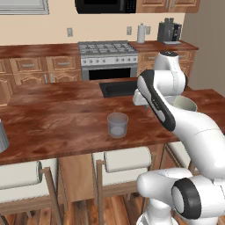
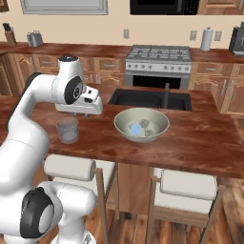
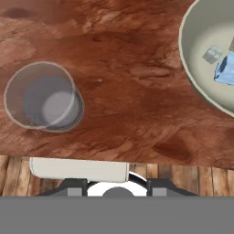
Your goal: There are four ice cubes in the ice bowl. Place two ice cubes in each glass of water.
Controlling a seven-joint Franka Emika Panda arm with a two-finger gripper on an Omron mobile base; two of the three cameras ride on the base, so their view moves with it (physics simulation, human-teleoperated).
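Ice cubes (image 2: 138,127), pale blue-white, lie in the ice bowl (image 2: 125,130) at three o'clock of the short glass (image 2: 67,130); gripper (image 2: 80,114) hovers above counter (image 2: 200,143), jaw state indiscernible.

Glossy white rounded arm (image 1: 193,132) links, smooth and tube-like, joined by dark grey to black bands and round joint caps; a long black stripe along one link; a pale grey boxy hand block (image 2: 81,102) with small dark marks
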